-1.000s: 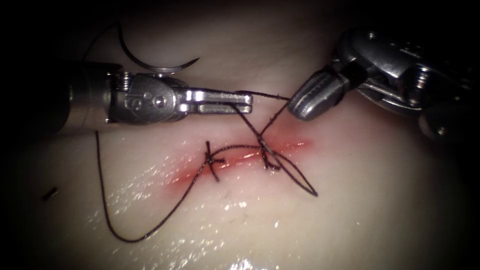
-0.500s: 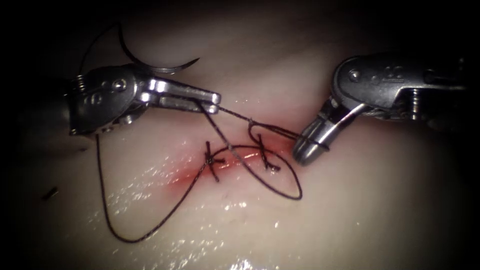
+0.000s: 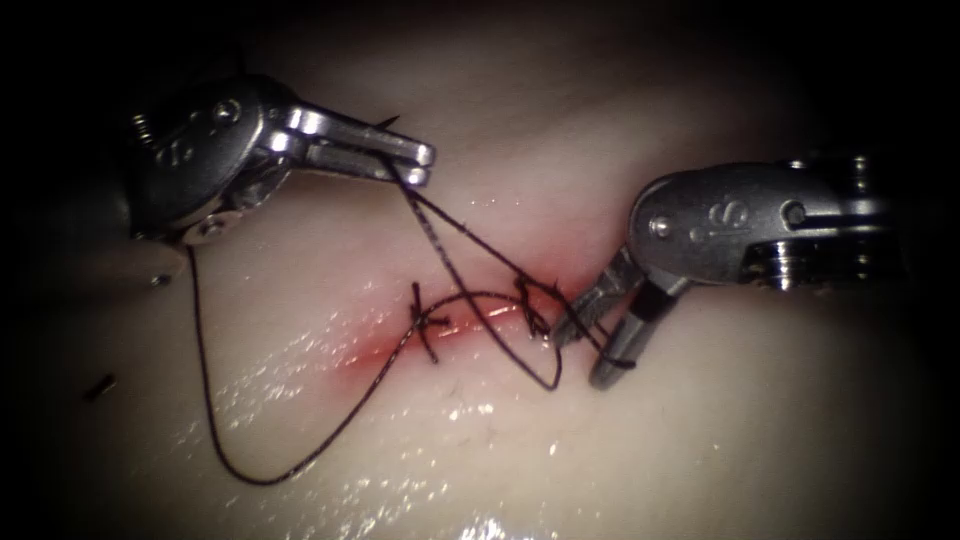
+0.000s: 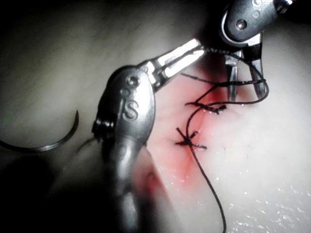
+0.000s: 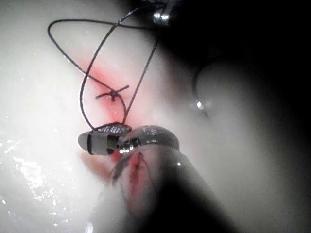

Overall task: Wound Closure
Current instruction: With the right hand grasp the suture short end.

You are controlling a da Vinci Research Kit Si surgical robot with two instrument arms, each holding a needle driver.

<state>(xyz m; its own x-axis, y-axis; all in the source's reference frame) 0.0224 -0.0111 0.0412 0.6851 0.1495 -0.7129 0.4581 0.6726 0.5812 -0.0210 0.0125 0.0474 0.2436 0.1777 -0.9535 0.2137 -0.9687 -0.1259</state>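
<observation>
The left gripper [image 3: 425, 165] is pinching the thread [image 3: 455, 235]. The right gripper [image 3: 590, 350] is standing spread, thread apparently looped around one jaw. The needle [image 4: 46, 141] is lying free on the tissue [image 3: 700, 430] behind the left gripper, curve opening away from it.

- I'm seeing polished, shiny metal on the left gripper [image 3: 425, 163] and right gripper [image 3: 588, 352].
- The tissue [image 3: 700, 420] is looking wet and glossy.
- The thread [image 3: 205, 400] is looking dark and matt.

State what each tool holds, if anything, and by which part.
Left tool: jaws shut on the thread, near its jaw tips. Right tool: jaws open, gripping nothing, with thread looped round one. The needle lies free on the tissue.
</observation>
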